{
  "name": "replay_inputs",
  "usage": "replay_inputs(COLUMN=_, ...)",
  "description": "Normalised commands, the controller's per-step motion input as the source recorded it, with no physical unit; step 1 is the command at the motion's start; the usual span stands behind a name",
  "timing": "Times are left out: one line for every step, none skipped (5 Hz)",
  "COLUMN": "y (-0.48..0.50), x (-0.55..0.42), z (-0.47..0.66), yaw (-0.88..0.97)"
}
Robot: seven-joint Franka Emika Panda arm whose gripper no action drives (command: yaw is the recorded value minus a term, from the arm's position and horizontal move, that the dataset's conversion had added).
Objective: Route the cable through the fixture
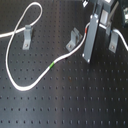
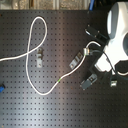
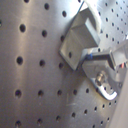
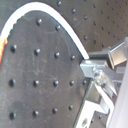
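You're working over the black counter point(image 2: 30, 107), the cable point(image 2: 31, 70) looping wide toward the second exterior view's left. Your fingers point(image 1: 93, 31) are pinching the cable just beside the slanted fixture point(image 2: 76, 60). Keep it low, taut, aligned with the slot.

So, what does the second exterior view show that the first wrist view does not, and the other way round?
Only the second exterior view shows the cable's whole loop with its green band, two grey brackets spread over the board, a small blue object at the second exterior view's left edge, and the white arm. Only the first wrist view shows the fixture close up, with its pale angled face, and a metal finger beside it. Both share the black perforated board. The gripper is closed on the cable.
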Motion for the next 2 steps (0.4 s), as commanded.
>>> replay_inputs(y=-0.469, x=-0.401, z=0.0, yaw=0.03)
replay_inputs(y=0.03, x=-0.337, z=-0.1, yaw=0.54)
